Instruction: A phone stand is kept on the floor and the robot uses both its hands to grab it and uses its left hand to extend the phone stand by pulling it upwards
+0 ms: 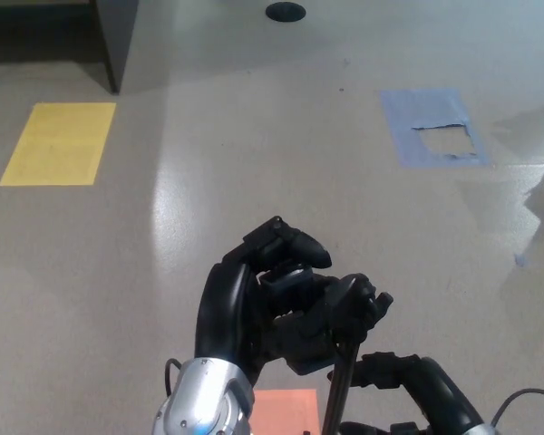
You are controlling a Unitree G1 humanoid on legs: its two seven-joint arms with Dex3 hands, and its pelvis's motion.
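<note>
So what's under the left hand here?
Below the left hand the phone stand's thin dark pole runs down past an orange patch on the floor. The stand's base is out of view, and the hand covers its top.

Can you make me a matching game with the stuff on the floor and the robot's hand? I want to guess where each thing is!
Things:
1. yellow patch
2. blue patch
3. orange patch
4. left hand

Places:
A. far right of the floor, with a torn hole in the middle
B. closed around the top of the phone stand
C. far left of the floor
D. bottom edge, just left of the stand's pole

Pairs: 1-C, 2-A, 3-D, 4-B
</note>
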